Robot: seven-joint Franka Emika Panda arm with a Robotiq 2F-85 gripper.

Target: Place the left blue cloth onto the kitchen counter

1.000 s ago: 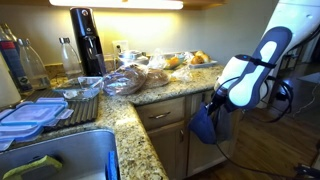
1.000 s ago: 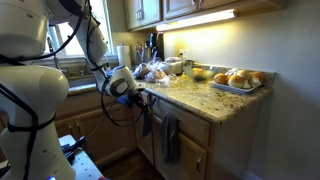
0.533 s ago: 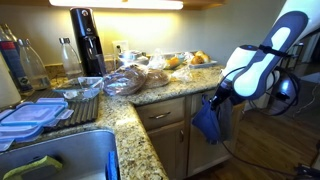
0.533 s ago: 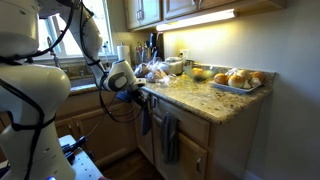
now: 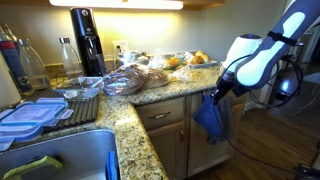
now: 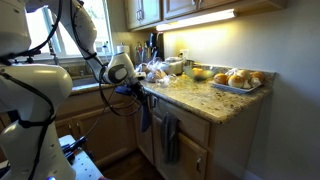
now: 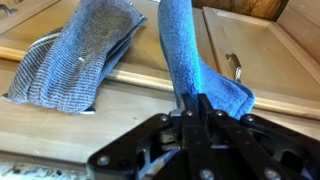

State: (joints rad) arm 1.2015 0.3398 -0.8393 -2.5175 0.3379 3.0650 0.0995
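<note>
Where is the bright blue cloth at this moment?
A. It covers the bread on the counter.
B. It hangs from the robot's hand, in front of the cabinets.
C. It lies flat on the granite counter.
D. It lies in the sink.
B: in an exterior view the bright blue cloth hangs down from the hand, which is shut on its top, in front of the cabinets and not on the counter.

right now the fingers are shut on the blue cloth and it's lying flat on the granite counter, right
Not quite. The fingers are shut on the blue cloth, but it is not lying on the counter: it hangs from them in front of the cabinets, below the counter's edge, as an exterior view shows.
</note>
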